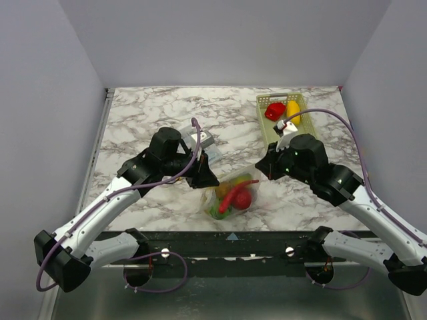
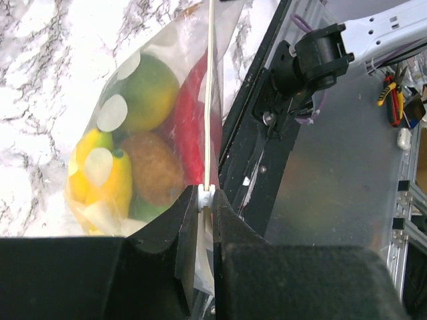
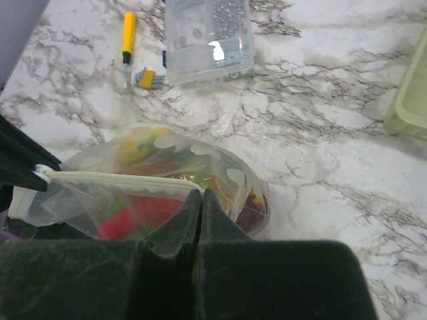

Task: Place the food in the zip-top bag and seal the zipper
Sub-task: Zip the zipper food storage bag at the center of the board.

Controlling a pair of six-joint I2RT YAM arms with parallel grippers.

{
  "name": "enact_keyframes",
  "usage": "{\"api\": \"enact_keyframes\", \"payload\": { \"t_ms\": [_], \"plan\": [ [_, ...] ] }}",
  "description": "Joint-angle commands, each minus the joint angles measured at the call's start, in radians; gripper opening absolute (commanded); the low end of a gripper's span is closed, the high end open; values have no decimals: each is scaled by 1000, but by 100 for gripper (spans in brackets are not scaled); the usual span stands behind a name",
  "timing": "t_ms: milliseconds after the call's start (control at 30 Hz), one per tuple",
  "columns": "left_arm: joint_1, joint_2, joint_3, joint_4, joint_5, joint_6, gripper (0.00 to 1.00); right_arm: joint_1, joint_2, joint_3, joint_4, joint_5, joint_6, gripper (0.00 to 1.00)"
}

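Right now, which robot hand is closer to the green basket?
Right. The right gripper pinches one end of the zipper on the bag, just short of the basket. The left gripper holds the other end, across the bag, farther away.

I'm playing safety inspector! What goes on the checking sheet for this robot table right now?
Surface: marble table, no spills seen.
Job's things: zip-top bag holds toy food; zipper is stretched between both grippers; whether it is sealed, cannot tell. A red piece and a yellow piece lie in the green basket.
Clutter: clear plastic box, yellow-handled screwdriver.
Grippers: left gripper shut on the zipper; right gripper shut on the zipper's other end.
Cables: purple cables loop above the table, off the bag.
Surroundings: plain grey walls; pliers and other items beyond the table's edge.
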Motion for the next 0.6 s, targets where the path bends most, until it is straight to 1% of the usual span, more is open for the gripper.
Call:
{"api": "enact_keyframes", "payload": {
  "t_ms": [0,567],
  "plan": [
    [3,-35,-30,-91,-17,19,0,-11,-30,-26,-48,197,5,0],
    [3,-69,-81,-134,-46,18,0,-12,-63,-63,-122,367,27,0]
  ]
}}
